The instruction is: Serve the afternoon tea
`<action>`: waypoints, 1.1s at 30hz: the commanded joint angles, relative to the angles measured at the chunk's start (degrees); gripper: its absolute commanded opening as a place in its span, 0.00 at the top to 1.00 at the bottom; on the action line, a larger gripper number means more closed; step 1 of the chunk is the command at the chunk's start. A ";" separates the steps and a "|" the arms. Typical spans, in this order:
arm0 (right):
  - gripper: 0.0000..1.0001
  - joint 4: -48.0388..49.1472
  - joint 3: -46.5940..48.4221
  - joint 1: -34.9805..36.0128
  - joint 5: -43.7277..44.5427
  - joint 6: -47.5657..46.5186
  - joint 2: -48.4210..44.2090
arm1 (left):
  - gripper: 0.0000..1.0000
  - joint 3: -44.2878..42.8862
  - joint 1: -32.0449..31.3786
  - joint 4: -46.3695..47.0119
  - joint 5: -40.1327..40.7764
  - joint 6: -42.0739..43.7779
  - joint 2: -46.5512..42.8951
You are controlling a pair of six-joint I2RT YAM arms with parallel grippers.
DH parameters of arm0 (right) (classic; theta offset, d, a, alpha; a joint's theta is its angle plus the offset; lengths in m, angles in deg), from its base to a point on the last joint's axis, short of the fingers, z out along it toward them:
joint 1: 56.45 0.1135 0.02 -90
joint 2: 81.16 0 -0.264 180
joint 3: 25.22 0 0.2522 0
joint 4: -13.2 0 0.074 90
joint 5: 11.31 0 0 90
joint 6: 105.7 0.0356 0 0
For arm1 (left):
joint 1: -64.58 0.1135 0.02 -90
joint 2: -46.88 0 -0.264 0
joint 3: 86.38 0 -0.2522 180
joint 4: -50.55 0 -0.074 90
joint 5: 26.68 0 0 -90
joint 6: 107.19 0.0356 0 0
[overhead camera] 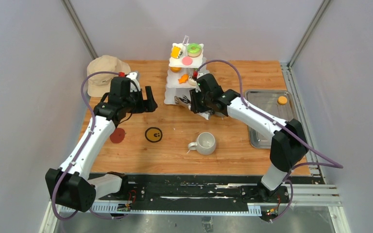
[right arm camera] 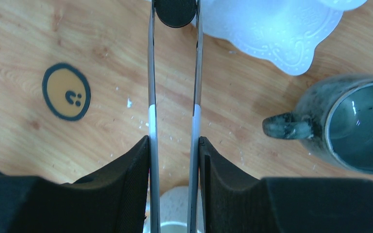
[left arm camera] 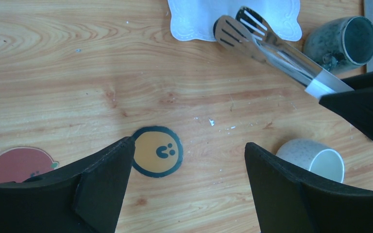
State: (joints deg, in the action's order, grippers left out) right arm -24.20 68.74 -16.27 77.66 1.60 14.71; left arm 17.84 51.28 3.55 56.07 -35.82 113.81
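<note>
The white three-tier stand point(overhead camera: 184, 73) stands at the back centre with a yellow piece point(overhead camera: 176, 52), a green donut point(overhead camera: 194, 49), a pink piece point(overhead camera: 187, 60) and an orange piece point(overhead camera: 183, 77) on its tiers. My right gripper point(right arm camera: 174, 140) is shut on steel tongs point(right arm camera: 151, 97). A black round piece point(right arm camera: 175, 12) sits between the tong tips, by the stand's base point(right arm camera: 272, 34). A dark grey mug point(right arm camera: 354, 124) stands beside it. A pale mug point(overhead camera: 205, 143) rests near the front. My left gripper point(left arm camera: 188, 144) hangs open and empty over the table.
A beige hat point(overhead camera: 104, 73) lies at the back left. The steel tray point(overhead camera: 267, 121) on the right holds one orange piece point(overhead camera: 282, 100). A yellow round sticker point(overhead camera: 153, 134) and a red one point(overhead camera: 117, 135) are flat on the wood.
</note>
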 commanded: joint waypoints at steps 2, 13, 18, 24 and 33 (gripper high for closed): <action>0.91 8.93 4.07 0.70 5.56 2.28 2.62 | 0.12 -2.14 0.14 -0.25 0.68 0.84 -0.42; 0.89 17.25 4.43 0.94 12.48 5.12 9.24 | 0.12 -1.95 0.12 0.01 0.71 1.06 0.37; 0.89 21.75 4.15 1.09 14.10 5.96 11.45 | 0.12 -2.18 0.12 -0.14 1.11 1.47 0.73; 0.87 24.28 5.53 1.36 15.59 5.49 14.85 | 0.12 -2.22 0.12 -0.50 1.60 1.72 0.78; 0.76 26.51 8.10 2.17 19.75 5.72 20.33 | 0.12 -2.31 0.12 -0.72 1.70 1.76 0.87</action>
State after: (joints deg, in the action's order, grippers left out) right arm -1.40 72.70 -15.42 93.28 6.60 32.59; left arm 17.41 51.28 3.20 57.16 -34.90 114.49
